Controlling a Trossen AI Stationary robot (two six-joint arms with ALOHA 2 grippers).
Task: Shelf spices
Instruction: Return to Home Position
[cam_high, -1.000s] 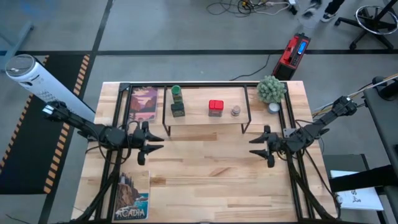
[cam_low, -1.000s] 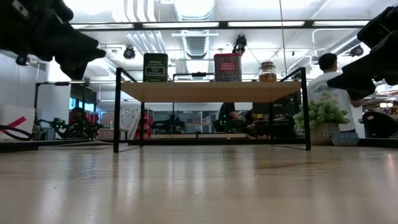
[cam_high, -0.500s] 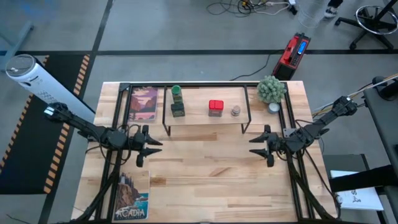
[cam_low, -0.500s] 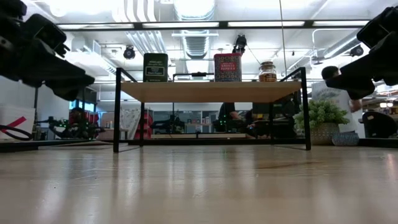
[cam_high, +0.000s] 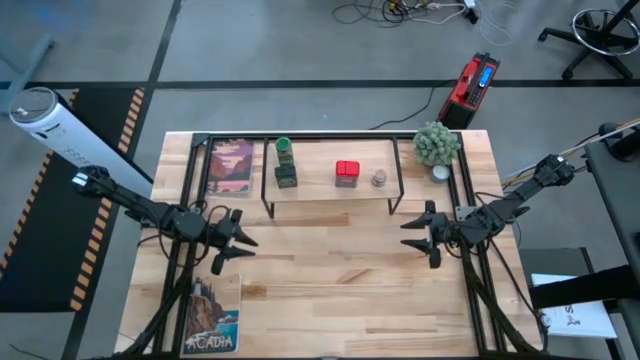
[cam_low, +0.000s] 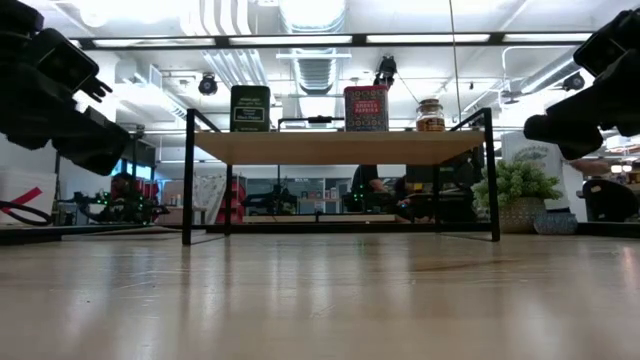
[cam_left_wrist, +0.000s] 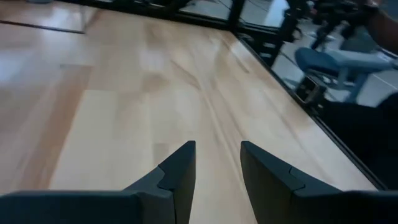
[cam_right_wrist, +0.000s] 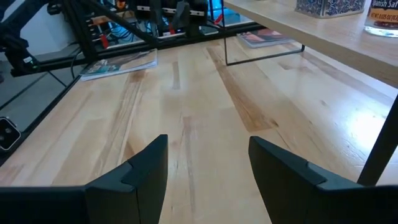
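The shelf (cam_high: 330, 193) stands at the table's far middle on thin black legs. Its board top carries all four spices: the green-capped jar (cam_high: 283, 148), the squat dark jar (cam_high: 286, 176), the red square tin (cam_high: 347, 173) and the tiny tan round jar (cam_high: 379, 179). In the low view the dark jar (cam_low: 250, 108), the tin (cam_low: 366, 108) and the tan jar (cam_low: 430, 115) stand upright on the shelf (cam_low: 335, 147). My left gripper (cam_high: 240, 248) hovers open, left of and nearer than the shelf. My right gripper (cam_high: 408, 235) hovers open near the shelf's right leg.
A green potted plant (cam_high: 436, 143) and a small white cup (cam_high: 441, 172) stand right of the shelf. One printed card (cam_high: 231, 165) lies left of the shelf, another (cam_high: 212, 315) at the near left corner. Bare wood (cam_high: 340, 290) spreads across the near middle.
My left gripper has moved toward the table's near edge and sunk lower, away from the shelf. The right gripper and the spices have kept still.
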